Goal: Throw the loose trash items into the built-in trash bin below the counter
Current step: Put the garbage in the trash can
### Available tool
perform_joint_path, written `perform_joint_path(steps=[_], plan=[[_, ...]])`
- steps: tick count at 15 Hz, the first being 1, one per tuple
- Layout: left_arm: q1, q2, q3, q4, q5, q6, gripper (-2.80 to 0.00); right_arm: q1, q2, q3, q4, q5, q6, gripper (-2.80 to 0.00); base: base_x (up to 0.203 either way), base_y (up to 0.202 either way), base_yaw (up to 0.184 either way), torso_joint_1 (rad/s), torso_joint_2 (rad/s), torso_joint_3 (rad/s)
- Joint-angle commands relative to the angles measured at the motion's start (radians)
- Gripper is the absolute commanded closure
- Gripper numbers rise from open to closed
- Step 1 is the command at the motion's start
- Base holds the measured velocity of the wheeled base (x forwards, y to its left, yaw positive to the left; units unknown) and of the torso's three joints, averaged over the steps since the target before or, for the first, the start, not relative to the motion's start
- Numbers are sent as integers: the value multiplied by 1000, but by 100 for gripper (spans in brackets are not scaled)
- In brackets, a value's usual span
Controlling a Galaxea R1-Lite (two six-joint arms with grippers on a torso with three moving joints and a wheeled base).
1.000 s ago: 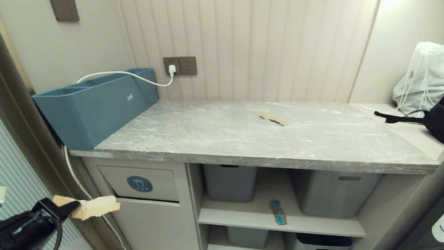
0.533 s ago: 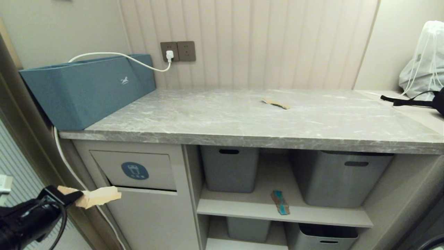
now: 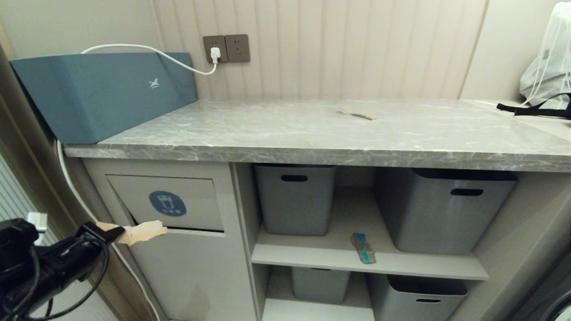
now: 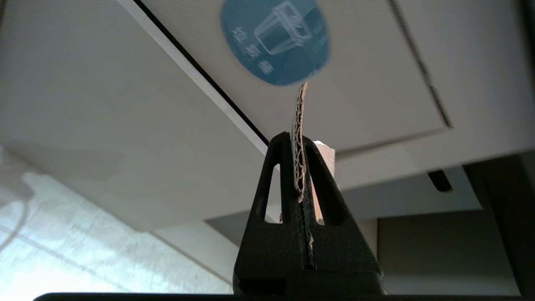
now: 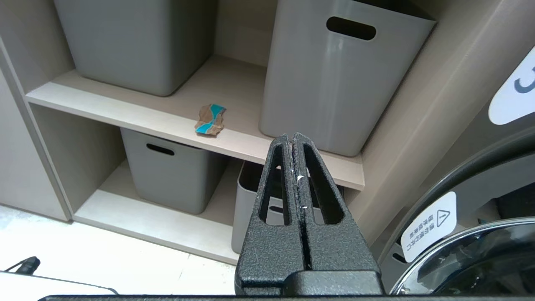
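One cardboard scrap (image 3: 357,113) on marble counter (image 3: 285,133); left pincer (image 3: 117,232) grips another, right pincer (image 5: 294,140) clenched.

A round blue sticker (image 3: 167,203) with a white bin icon and a line of small Chinese characters, too small to read, sits on the tilting flap (image 3: 196,196) at lower left. The long teal box (image 3: 98,93) at upper left bears a small white horse logo (image 3: 154,83). In the right wrist view, a white warning label (image 5: 428,221) with a triangle sign and Chinese text stands on the dark appliance at lower right.
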Motion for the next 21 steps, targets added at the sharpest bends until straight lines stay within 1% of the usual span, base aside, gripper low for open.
perform_joint_path(steps=[1, 2, 3, 5, 6, 7, 10, 12, 13, 14, 15, 17, 18, 19, 21], plan=[[7, 219, -10, -142, -14, -11, 0, 0, 2, 0, 0, 0, -2, 0, 0, 0, 0, -20, 48, 39], [9, 299, -46, -191, -24, -20, 0, 0, 2, 0, 0, 0, -1, 0, 0, 0, 0, -16, 28, 26], [10, 351, -120, -224, -32, -44, 0, 0, 2, 0, 0, 0, -1, 0, 0, 0, 0, 0, 0, 0], [10, 421, -270, -254, -39, -101, 0, 0, 2, 0, 0, 0, -1, 0, 0, 0, 0, 0, 0, 0], [9, 463, -342, -262, -41, -119, 0, 0, 2, 0, 0, 0, -1, 0, 0, 0, 0, 0, 0, 0], [7, 504, -389, -266, -43, -131, 0, 0, 2, 0, 0, 0, 1, 0, 0, 0, 0, 0, 0, 0], [-13, 584, -475, -270, -42, -196, 0, 0, 2, 0, -2, 0, 4, 0, 0, 0, 0, 0, 0, 0], [-27, 618, -513, -270, -21, -240, 0, 0, 2, 0, -2, 0, 4, 0, 0, 0, 0, 0, 0, 0], [-35, 643, -549, -270, 6, -266, 0, 0, 2, 0, -2, 0, 4, 0, 0, 0, 0, 0, 0, 0], [-50, 668, -590, -270, 46, -307, 0, 0, 2, 0, -2, 0, 4, 0, 0, 0, 0, 0, 0, 0], [-68, 687, -629, -270, 90, -345, 0, 0, 2, 0, -2, 0, 4, 0, 0, 0, 0, 0, 0, 0], [-114, 713, -668, -270, 186, -427, 0, 0, 2, 0, -3, 1, 3, 0, 0, 0, 0, 0, 0, 0], [-128, 714, -681, -270, 217, -483, 0, 0, 2, 0, -3, 1, 3, 0, 0, 0, 0, 0, 0, 0], [-136, 715, -705, -267, 239, -515, 0, 0, 2, 0, -3, 1, 1, 0, 0, 0, 0, 0, 0, 0], [-144, 715, -773, -205, 269, -582, 0, 0, 2, 0, -3, 1, 1, 0, 0, 0, 0, 0, 0, 0]])
